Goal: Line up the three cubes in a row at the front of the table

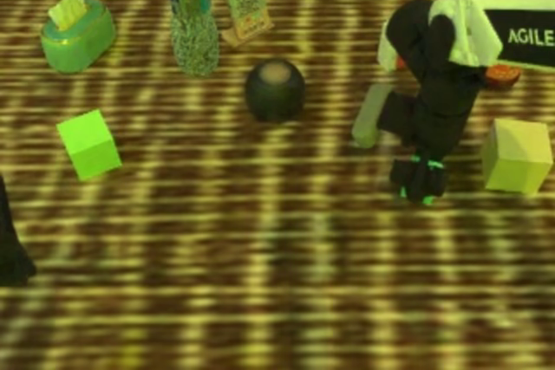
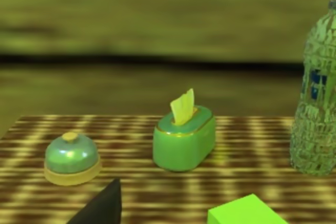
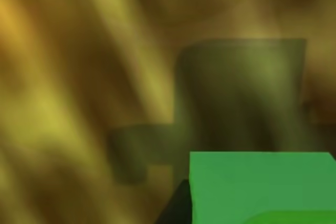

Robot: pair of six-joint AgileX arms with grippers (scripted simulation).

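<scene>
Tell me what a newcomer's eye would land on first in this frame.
Probably the right arm's black gripper, low over the table right of centre; the right wrist view shows a green cube close under the camera. Next, the lime cube at the left and the pale cube at the right edge. The left gripper sits parked at the left edge.

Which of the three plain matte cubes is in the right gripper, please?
The small teal-green cube, between the right gripper's fingers. The lime-green cube and pale beige cube sit free on the table.
</scene>
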